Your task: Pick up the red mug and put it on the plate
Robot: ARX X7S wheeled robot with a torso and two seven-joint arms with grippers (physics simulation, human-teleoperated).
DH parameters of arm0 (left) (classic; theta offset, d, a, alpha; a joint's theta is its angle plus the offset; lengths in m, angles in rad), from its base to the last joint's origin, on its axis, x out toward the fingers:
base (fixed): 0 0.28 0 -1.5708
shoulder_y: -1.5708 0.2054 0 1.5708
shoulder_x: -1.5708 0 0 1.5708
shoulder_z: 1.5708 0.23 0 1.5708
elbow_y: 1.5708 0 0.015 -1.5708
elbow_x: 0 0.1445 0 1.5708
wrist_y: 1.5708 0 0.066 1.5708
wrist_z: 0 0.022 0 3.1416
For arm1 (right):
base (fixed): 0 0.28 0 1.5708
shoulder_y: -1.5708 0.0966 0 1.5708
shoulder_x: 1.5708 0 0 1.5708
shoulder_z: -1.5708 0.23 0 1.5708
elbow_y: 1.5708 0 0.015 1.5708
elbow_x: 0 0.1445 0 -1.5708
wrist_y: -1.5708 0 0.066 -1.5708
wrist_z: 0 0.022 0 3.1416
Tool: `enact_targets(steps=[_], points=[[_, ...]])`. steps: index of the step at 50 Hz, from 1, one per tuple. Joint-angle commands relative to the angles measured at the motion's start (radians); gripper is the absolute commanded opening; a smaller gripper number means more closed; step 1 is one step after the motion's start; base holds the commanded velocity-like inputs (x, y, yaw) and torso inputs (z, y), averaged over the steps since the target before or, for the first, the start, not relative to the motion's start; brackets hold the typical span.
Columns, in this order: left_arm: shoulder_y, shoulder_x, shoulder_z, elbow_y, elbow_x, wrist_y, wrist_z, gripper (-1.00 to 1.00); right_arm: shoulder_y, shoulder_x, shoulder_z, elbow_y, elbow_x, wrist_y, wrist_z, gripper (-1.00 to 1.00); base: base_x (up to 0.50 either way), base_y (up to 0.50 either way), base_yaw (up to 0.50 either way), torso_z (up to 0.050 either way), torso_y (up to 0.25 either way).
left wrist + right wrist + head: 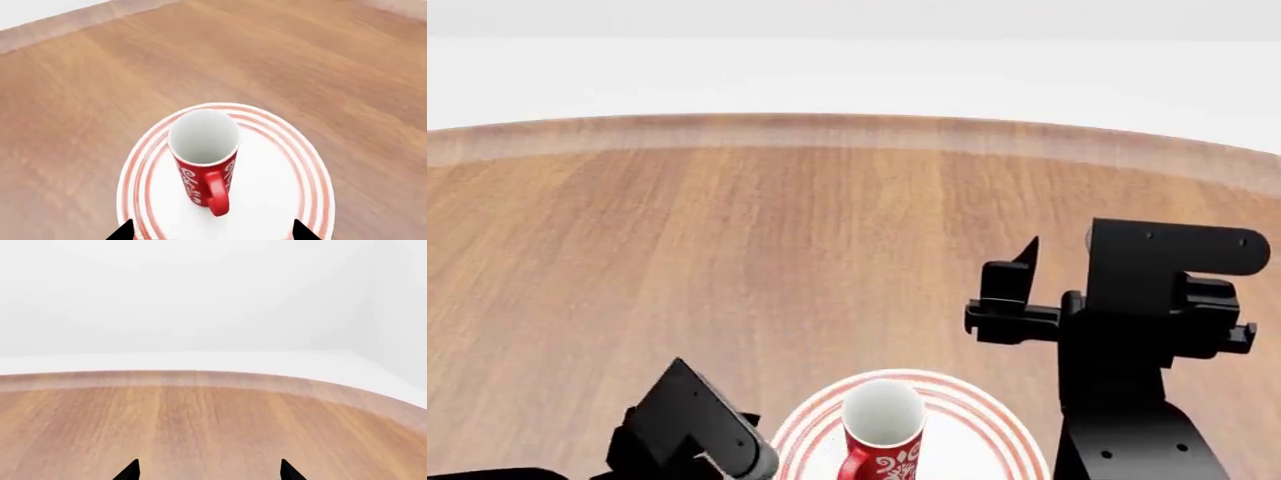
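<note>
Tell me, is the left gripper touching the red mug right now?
Apart. In the left wrist view, the left gripper shows two fingertips spread wide at the picture's edge, with bare plate between each tip and the red mug standing upright on it.

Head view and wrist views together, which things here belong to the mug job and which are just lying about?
Part of the job:
- red mug, upright on the plate
- plate, under the mug
- left tool, open, apart from the mug

Not part of it:
- wooden table
- right tool, open, holding nothing, out over bare wood
</note>
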Motion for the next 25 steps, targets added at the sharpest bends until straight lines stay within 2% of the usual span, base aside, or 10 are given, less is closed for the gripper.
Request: enact_targets(steps=[1,8,19,23,25], points=[[0.012,-0.125,-0.079,0.191,-0.015,0.118,-0.008,1.0,0.006,0.003,-0.007,-0.011,0.004,0.009,0.003,1.0,0.0,0.0,0.0,0.0,0.0],[0.026,-0.127,-0.129,0.175,-0.053,0.17,-0.031,1.0,0.01,0.002,-0.014,-0.01,0.004,0.006,0.002,1.0,0.0,0.0,0.0,0.0,0.0],[0.078,-0.109,-0.244,0.134,0.07,0.364,-0.308,1.0,-0.002,0.005,-0.034,-0.032,0.005,-0.037,-0.023,1.0,0.0,0.0,0.0,0.0,0.0],[0.082,-0.11,-0.254,0.142,0.095,0.376,-0.362,1.0,-0.008,0.007,-0.039,-0.048,0.004,-0.048,-0.024,1.0,0.0,0.0,0.0,0.0,0.0],[0.08,-0.112,-0.254,0.148,0.082,0.373,-0.348,1.0,-0.014,0.008,-0.039,-0.064,0.006,-0.049,-0.024,1.0,0.0,0.0,0.0,0.0,0.0]])
